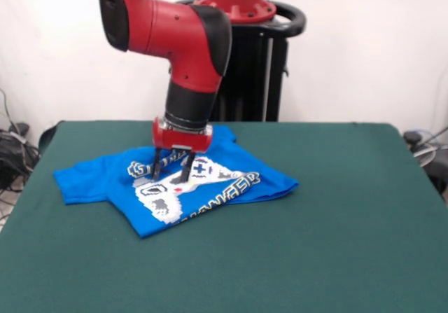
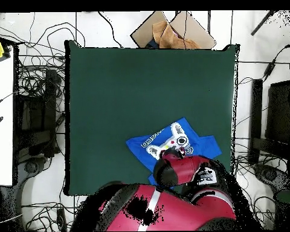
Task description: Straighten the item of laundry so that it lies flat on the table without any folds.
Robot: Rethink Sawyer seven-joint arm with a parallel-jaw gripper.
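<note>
One green table (image 1: 350, 208) – white wall (image 1: 364, 47), cabled floor (image 2: 38, 127), blue shirt (image 1: 105, 176).

The blue T-shirt (image 1: 210, 197) carries white block lettering around a white pixel game controller (image 1: 168, 197) — the folds and the gripper (image 1: 172, 174) break it up. In the front view only the ending "NGER" reads along the lower line; the upper word is too crumpled to make out. In the overhead view the print is illegible.
</note>
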